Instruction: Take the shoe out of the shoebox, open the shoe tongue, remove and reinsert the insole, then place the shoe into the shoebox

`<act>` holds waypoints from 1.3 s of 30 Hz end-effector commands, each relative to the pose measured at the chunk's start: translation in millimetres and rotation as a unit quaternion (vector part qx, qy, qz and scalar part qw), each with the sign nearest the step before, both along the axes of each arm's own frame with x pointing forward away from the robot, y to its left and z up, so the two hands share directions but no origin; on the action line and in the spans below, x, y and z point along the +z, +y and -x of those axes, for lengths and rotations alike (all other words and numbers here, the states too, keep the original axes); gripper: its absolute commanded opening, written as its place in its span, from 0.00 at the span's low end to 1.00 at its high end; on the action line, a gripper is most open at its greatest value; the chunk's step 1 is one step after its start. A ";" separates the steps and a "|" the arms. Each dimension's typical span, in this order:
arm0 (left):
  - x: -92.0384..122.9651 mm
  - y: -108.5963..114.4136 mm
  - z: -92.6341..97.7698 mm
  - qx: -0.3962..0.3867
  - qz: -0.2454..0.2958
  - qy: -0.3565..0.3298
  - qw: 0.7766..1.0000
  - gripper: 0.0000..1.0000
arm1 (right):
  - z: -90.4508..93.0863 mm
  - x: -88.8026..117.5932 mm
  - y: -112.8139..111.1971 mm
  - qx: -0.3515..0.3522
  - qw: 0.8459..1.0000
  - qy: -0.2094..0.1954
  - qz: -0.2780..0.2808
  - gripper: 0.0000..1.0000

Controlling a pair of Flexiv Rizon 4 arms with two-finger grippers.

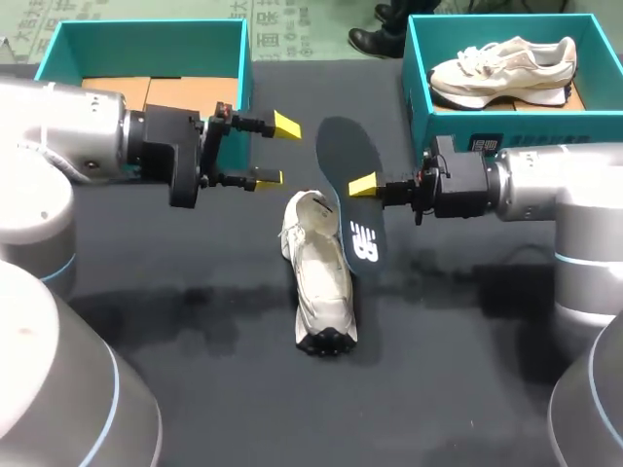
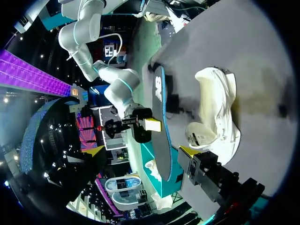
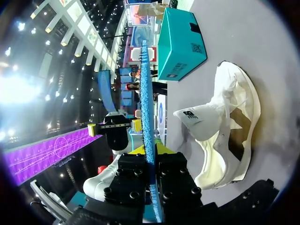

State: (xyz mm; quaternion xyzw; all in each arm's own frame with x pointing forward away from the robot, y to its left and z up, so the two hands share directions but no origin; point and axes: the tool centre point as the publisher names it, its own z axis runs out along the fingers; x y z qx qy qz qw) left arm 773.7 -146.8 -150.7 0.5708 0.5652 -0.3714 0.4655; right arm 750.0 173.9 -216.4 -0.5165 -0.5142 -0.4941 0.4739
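Observation:
A white shoe (image 1: pixel 318 282) lies on the black table, heel toward me, its tongue pulled open; it also shows in the wrist views (image 2: pixel 216 105) (image 3: pixel 227 136). My right gripper (image 1: pixel 364 185) is shut on the dark insole (image 1: pixel 348 185), holding it on edge above and just right of the shoe's far end. The right wrist view shows the insole (image 3: pixel 146 93) edge-on between my right gripper's (image 3: pixel 150 151) fingers. My left gripper (image 1: pixel 276 152) stands open just left of the insole, nothing in it. In the left wrist view the insole (image 2: pixel 160 117) stands ahead of my open left gripper (image 2: pixel 140 152).
A teal shoebox (image 1: pixel 58 44) with cardboard inside stands at the back left. Another teal shoebox (image 1: pixel 419 88) at the back right holds a second white shoe (image 1: pixel 501 68). The black table (image 1: pixel 195 321) stretches around the shoe.

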 end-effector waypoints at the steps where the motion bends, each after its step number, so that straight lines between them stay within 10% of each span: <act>1: 18.2 -1.1 -20.0 -0.008 -0.102 0.001 0.995 1.00 | 9.7 -1.8 10.8 0.002 1.000 0.007 0.015 0.00; 5: 32.1 0.5 -35.1 -0.017 -0.279 -0.074 0.957 1.00 | 20.9 -3.9 14.2 -0.008 1.000 0.006 0.010 0.00; 19: 37.3 -2.1 -35.7 -0.017 -0.292 -0.081 0.953 1.00 | 24.6 -0.7 13.7 -0.014 1.000 -0.006 0.008 0.00; 39: 73.3 -62.5 -59.3 -0.070 -0.605 0.008 0.793 1.00 | 24.6 -0.7 13.7 -0.014 1.000 -0.006 0.008 0.00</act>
